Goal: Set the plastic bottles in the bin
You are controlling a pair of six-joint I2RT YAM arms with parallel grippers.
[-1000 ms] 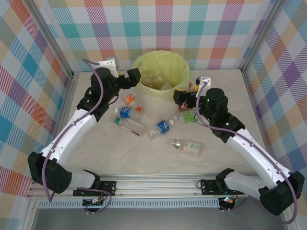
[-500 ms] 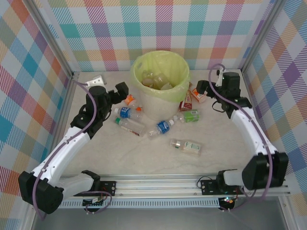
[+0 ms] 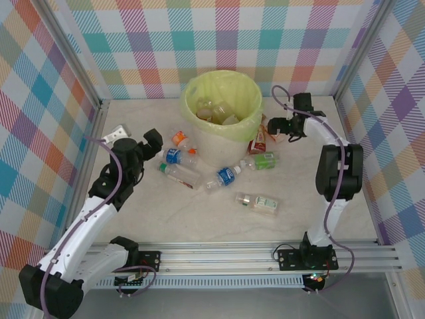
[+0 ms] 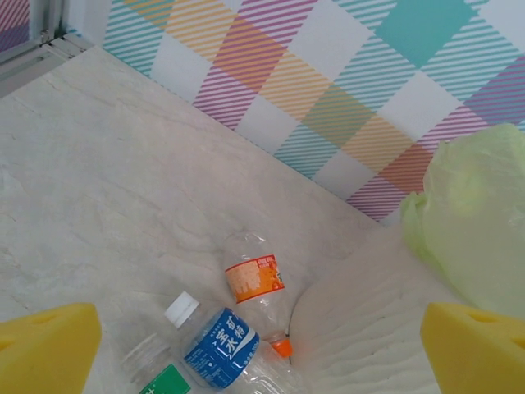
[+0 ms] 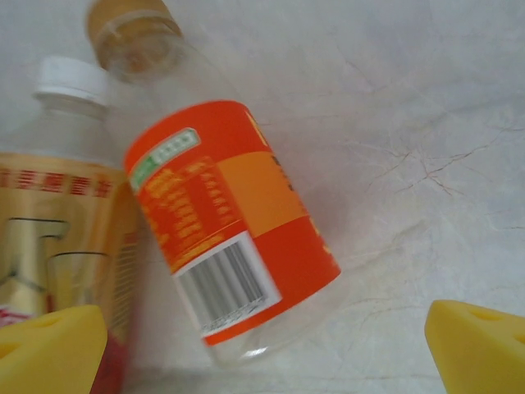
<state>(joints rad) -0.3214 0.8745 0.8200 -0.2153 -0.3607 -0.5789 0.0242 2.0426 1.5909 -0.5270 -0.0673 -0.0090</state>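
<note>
left gripper [image 3: 153, 139] and right gripper [image 3: 283, 126] are being held spread, nothing pinched. eight plastic bottles [image 3: 226, 177] are lying on the table [image 3: 199, 222] around one bin [image 3: 191, 93]; more are lying inside it, count unclear.

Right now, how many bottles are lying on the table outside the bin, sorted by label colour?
blue-label bottles: 2
orange-label bottles: 2
green-label bottles: 2
red-and-gold-label bottle: 1
white-label bottle: 1
Total: 8 on the table; the ones already inside the bin are not counted.
</note>
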